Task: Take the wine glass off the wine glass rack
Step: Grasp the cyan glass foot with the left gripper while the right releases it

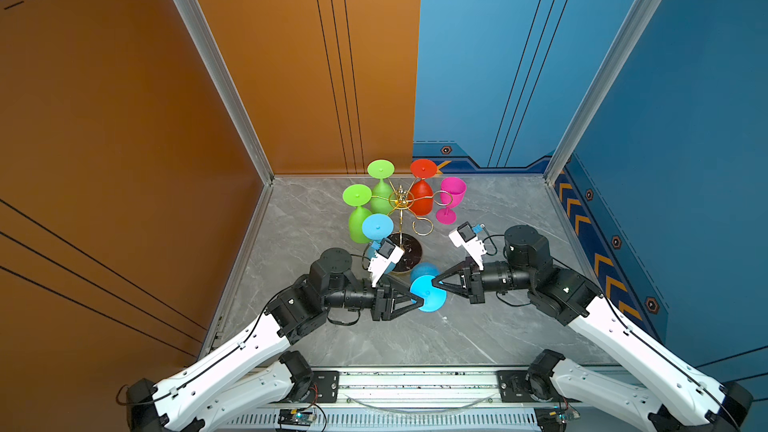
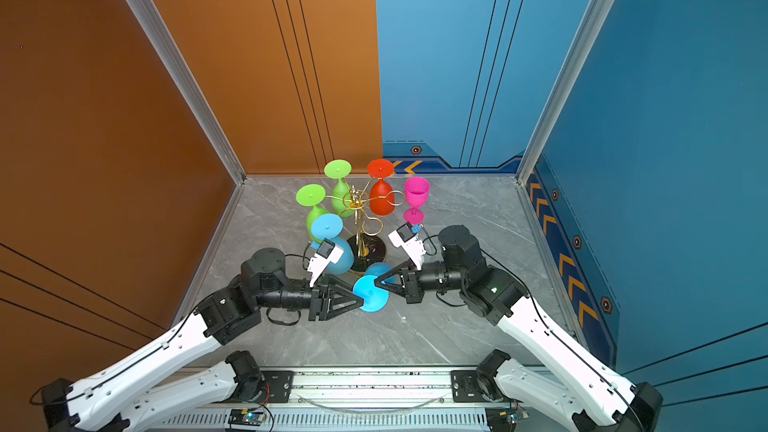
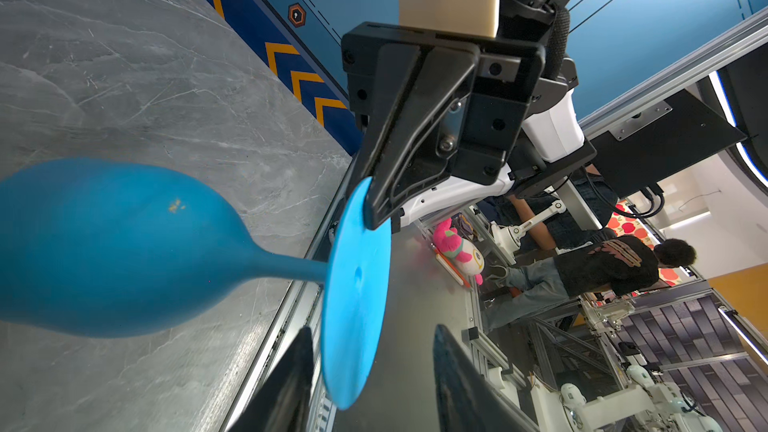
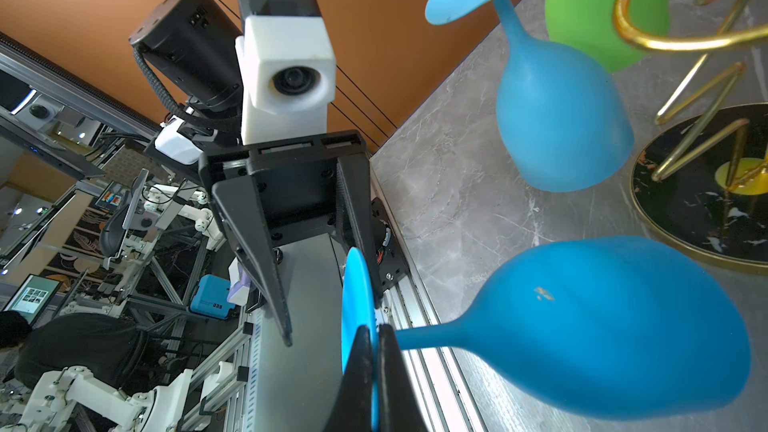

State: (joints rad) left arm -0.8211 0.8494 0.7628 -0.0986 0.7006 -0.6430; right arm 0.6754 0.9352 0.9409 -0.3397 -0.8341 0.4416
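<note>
Two grippers meet at the blue wine glass [image 1: 430,299], off the wine glass rack [image 1: 401,201], above the worktop [image 1: 374,340]: right gripper [image 1: 434,283], jaws pinched on its foot; left gripper [image 1: 416,299], jaws half-open astride it. Released early, it likely drops.

Arm links [image 1: 216,361]: white moulded shells with small round holes. Joint housings [image 1: 334,263]: black, cylindrical. Cables [image 4: 156,91]: black, partly braided. Left gripper [image 1: 417,299] and right gripper [image 1: 433,282]: black, with tapered triangular fingers [image 3: 415,118] and bright screws [image 3: 446,144]. Wrist camera [image 4: 291,72]: white block, black cap, round lens.
</note>
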